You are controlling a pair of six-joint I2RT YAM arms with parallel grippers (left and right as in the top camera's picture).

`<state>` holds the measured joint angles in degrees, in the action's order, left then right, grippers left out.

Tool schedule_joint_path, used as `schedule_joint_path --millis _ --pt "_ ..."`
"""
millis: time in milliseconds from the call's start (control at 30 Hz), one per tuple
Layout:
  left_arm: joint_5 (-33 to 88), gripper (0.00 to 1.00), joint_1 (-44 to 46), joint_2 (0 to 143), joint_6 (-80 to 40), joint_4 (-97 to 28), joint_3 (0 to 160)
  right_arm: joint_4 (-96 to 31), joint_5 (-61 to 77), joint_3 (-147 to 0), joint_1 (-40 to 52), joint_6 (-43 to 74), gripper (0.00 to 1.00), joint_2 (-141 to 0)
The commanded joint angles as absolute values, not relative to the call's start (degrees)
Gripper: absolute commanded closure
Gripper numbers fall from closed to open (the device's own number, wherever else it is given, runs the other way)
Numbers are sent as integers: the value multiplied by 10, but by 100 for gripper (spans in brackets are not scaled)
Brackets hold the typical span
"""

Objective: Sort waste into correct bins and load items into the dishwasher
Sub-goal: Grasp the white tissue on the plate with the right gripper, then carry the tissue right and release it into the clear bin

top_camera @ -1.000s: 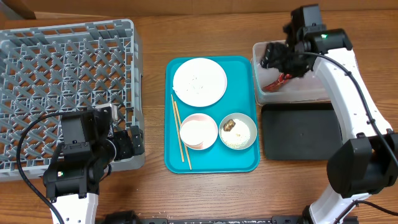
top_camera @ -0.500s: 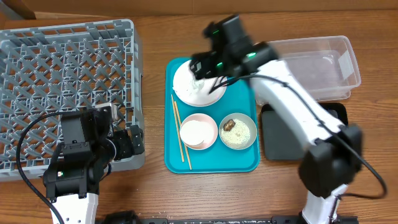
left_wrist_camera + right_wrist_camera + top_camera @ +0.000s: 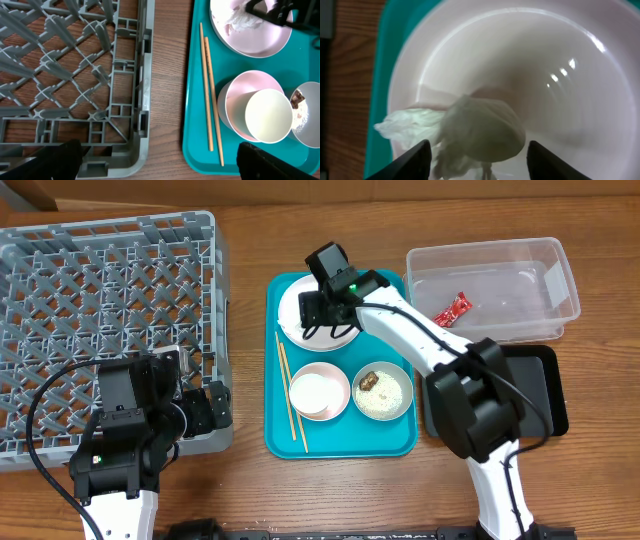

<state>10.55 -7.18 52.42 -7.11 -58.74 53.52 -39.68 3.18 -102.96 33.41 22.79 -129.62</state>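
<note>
A crumpled, soft white tissue point(image 3: 470, 132) lies on the near-left part of a glossy round white plate point(image 3: 535, 65), which sits at the far end of a flat teal tray point(image 3: 340, 435). The right gripper point(image 3: 479, 150) hangs low over the plate with its jaws apart, one dark finger on each side of the tissue; whether the pads press it cannot be told. A red wrapper point(image 3: 452, 310) rests inside the clear plastic tub point(image 3: 520, 290) far right, just beyond the shallow black tray point(image 3: 545, 395). On the teal tray, a small white cup point(image 3: 268, 116) sits in a pink bowl point(image 3: 232, 100), beside a pale bowl point(image 3: 395, 395) holding rice and a brown lump point(image 3: 368, 381); thin wooden chopsticks point(image 3: 210, 95) lie left of them. The left gripper point(image 3: 160, 162) stands wide apart and empty by the near edge of the grey lattice dish rack point(image 3: 110, 290), on a wood-grain tabletop point(image 3: 245, 330).
</note>
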Motion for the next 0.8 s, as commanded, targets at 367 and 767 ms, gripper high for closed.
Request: schedule_joint_path --millis 367,767 --pt "114 0 -75 524 -62 -589 550 -513 17 -1088 281 241 96 -1240" --pt "114 0 -75 524 -62 -585 550 -693 4 -1108 123 240 96 -1112"
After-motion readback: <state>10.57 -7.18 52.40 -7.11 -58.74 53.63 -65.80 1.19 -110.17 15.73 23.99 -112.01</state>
